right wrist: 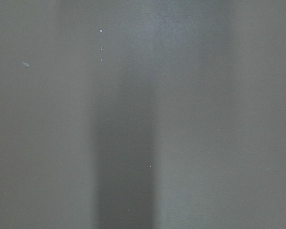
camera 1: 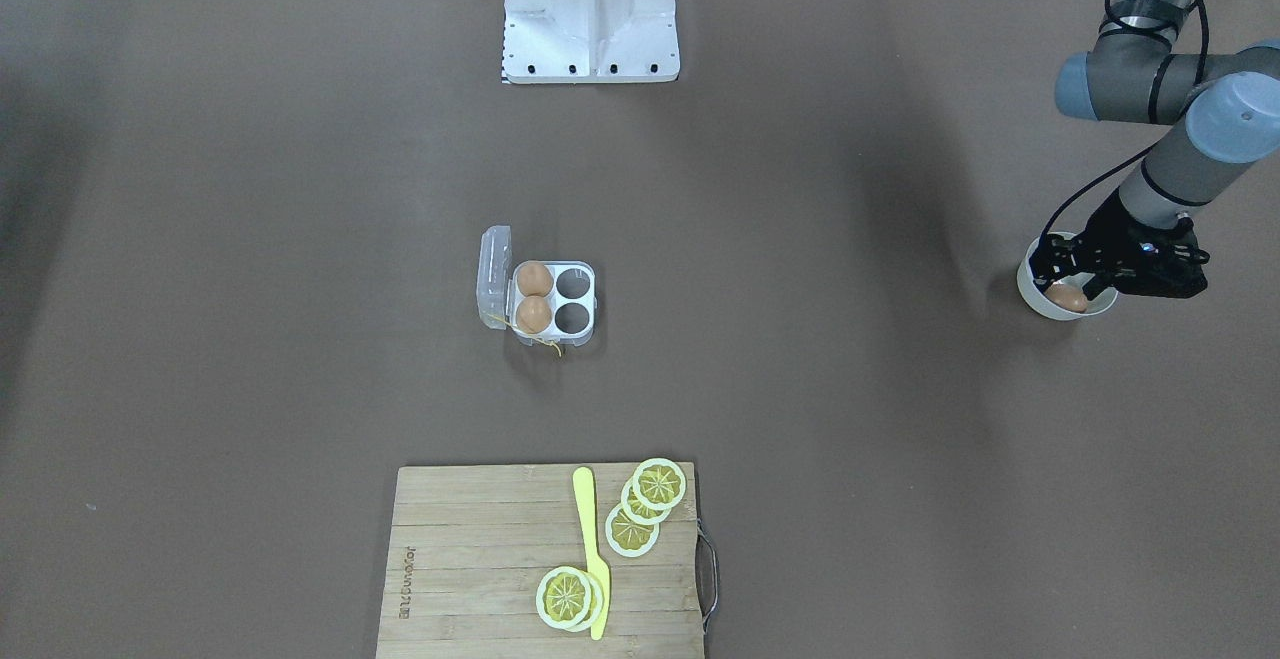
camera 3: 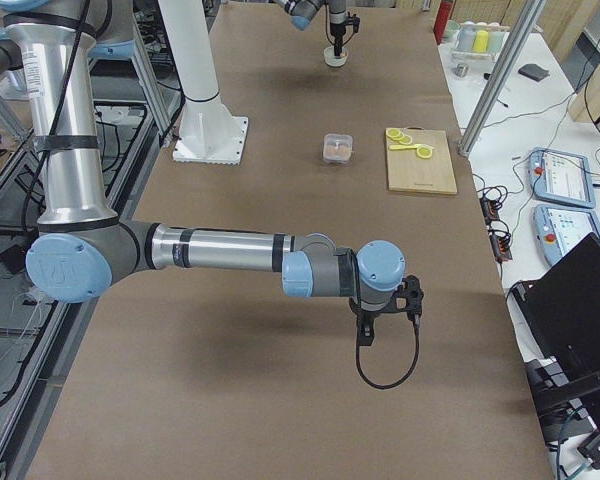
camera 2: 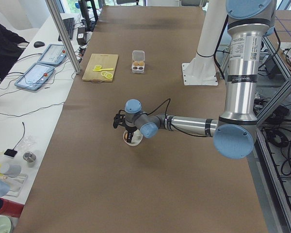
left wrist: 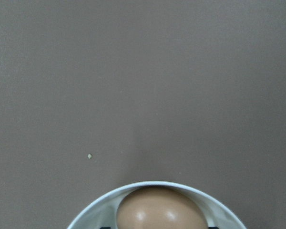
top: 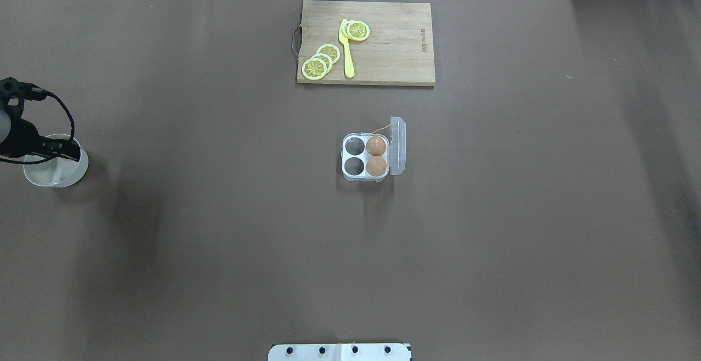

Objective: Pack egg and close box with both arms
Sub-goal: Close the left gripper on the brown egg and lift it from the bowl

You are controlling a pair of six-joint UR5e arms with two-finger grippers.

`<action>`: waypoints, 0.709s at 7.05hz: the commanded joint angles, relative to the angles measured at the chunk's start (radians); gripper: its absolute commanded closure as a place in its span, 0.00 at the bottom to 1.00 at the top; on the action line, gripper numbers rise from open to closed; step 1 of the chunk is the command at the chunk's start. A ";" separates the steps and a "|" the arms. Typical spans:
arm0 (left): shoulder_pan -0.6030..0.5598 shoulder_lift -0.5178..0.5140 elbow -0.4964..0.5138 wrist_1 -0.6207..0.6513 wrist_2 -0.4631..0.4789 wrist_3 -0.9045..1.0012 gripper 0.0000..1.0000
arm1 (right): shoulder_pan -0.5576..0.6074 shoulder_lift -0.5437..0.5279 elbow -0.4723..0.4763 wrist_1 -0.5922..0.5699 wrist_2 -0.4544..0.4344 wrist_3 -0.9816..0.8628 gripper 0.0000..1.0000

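One egg [camera 1: 1067,298] sits in the bowl [camera 1: 1032,297], right between the fingers of the left tool [camera 1: 1072,284]; can't tell if they're squeezing it. Overhead: box [top: 365,156] sits well apart from that tool, lid open, two eggs [top: 375,146] inside. Right-side view: right tool [camera 3: 367,330] hovers over table [camera 3: 280,400], fingers wide apart.

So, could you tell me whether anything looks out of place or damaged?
Nothing stands out. The box sits flat, lid open, with two eggs seated and two cells empty. The third egg lies whole in the bowl at the left gripper. A yellow string trails from the box.
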 commanded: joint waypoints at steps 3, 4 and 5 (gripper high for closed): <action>-0.001 -0.012 0.009 0.004 0.001 0.001 0.38 | 0.000 0.000 0.000 0.001 0.000 0.000 0.00; -0.001 -0.012 0.012 0.004 0.001 0.001 0.41 | 0.000 -0.002 0.000 0.001 0.000 0.000 0.00; -0.001 -0.010 0.009 0.001 0.000 0.000 0.44 | 0.000 0.000 0.000 0.001 0.000 0.000 0.00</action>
